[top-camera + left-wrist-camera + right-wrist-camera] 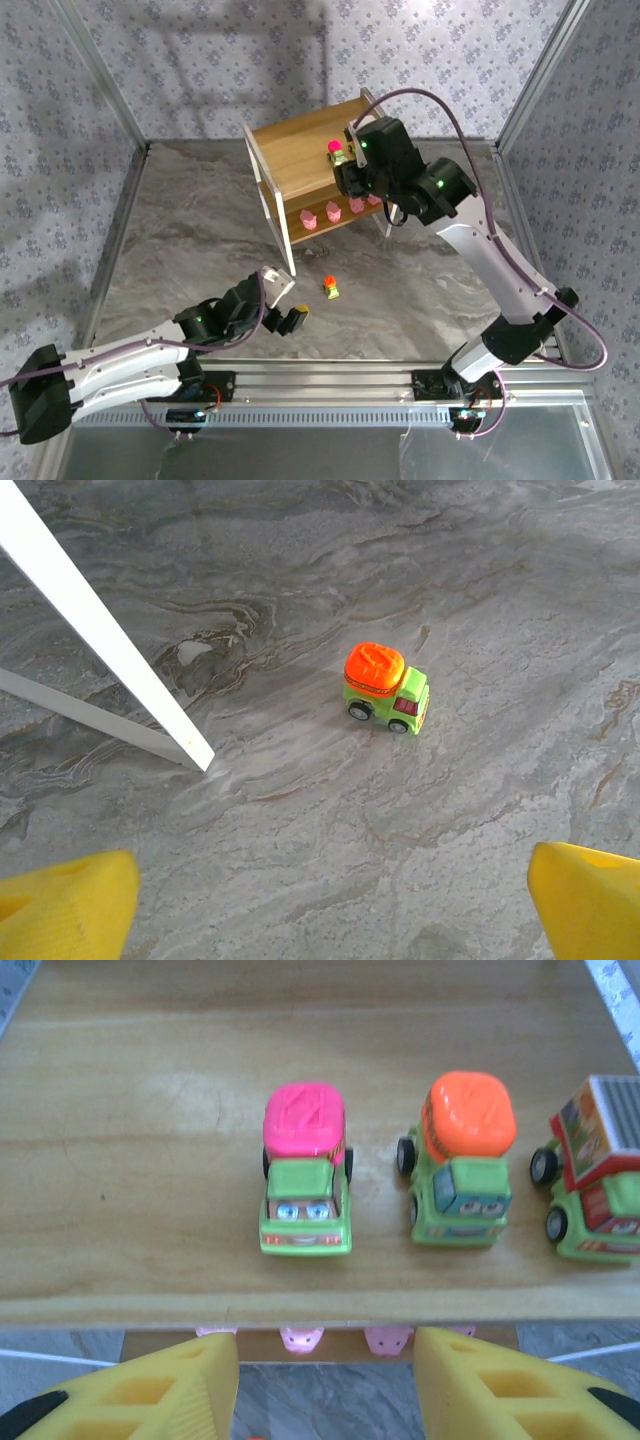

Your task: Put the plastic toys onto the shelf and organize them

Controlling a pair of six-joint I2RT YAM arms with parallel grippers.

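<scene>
On the desk (300,830), nearest: orange-topped truck (386,688) loose ahead of left end effector (330,915), wide open, empty. Farther, atop the shelf (150,1110): magenta-topped truck (305,1168) placed, right end effector (325,1380) parted, gripping nothing. Likely next: fetching the desk truck.

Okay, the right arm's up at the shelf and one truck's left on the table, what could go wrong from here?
1. The magenta-topped truck sits near the front edge of the shelf, just ahead of the open right gripper; a nudge could roll it off.
2. The orange-topped truck on the table stands on its wheels; if the open left gripper closes unevenly it may roll away, perhaps toward the white shelf leg.
</scene>
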